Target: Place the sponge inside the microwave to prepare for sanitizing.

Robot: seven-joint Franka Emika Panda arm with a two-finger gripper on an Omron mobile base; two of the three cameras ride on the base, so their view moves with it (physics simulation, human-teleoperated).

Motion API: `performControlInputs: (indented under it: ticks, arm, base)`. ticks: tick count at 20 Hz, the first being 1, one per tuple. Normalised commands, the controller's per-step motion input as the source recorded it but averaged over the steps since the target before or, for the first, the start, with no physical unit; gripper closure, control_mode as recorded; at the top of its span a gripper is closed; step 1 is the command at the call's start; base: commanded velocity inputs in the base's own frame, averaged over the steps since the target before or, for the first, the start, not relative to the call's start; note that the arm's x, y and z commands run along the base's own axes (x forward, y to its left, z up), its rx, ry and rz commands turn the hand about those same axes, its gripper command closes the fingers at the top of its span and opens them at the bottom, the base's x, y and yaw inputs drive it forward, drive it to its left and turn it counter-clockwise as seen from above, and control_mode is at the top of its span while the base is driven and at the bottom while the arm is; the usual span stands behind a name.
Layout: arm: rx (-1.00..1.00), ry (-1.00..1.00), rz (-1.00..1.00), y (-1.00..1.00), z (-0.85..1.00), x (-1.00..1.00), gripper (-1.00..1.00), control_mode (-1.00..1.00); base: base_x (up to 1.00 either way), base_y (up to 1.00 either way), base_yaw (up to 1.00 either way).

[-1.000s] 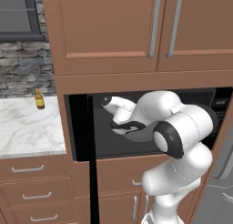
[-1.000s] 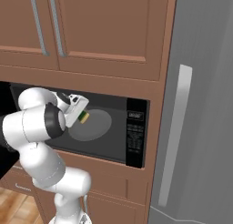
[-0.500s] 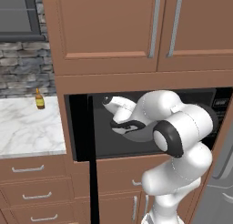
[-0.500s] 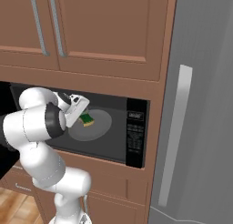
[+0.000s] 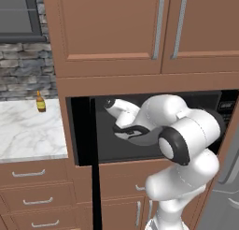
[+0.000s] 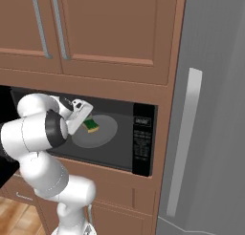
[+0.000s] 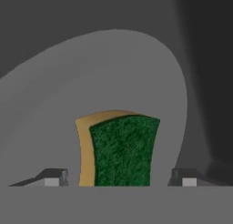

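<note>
Two dark fingertips [image 7: 53,176] of my two-finger gripper [image 7: 119,178] stand wide apart in the hand view, one on each side of the small flat sponge with its green scouring top over a yellow underside [image 7: 119,150]. I see a gap between each tip and the sponge, so I judge the jaws open and the sponge released, not gripped.

1. Location of the sponge. In the right base view the sponge [image 6: 91,125] lies on the round grey turntable [image 6: 103,133] inside the wide built-in black microwave [image 6: 142,138], toward the turntable's left side, just beyond the gripper [image 6: 86,119]. I cannot tell from the hand view whether it lies fully flat, but it appears to rest on the plate under its own weight.

2. Position of the arm. In the left base view the white arm [image 5: 186,140] reaches through the open cavity of the microwave [image 5: 224,103]. I hold it low and forward so that the sponge lands on the plate rather than on the cavity floor, where it would turn with the plate during sanitizing.

3. Door. The dark door [image 5: 91,145] stands swung out at the left, edge-on to the camera, clear of the arm.

4. Status, as I judge it: placement is effectively complete. The next action calls for drawing the hand straight back, without brushing the sponge or the door frame.

A small amber bottle [image 5: 40,102] stands on the white marble counter [image 5: 28,131], well apart and uninvolved.
</note>
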Motion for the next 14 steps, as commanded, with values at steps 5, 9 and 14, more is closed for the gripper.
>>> performControlInputs:
  ticks: [5, 9, 14]
  arm:
    - [0.00, -0.07, 0.02, 0.20, -0.15, -0.33, -1.00, -1.00]
    - [0.00, -0.17, 0.05, 0.16, -0.13, -0.33, -1.00, -1.00]
    - [0.00, -0.22, 0.08, 0.06, -0.08, -0.45, -1.00, -1.00]
  base:
    - [0.00, 0.00, 0.00]
    - [0.00, 0.00, 0.00]
    - [0.00, 0.00, 0.00]
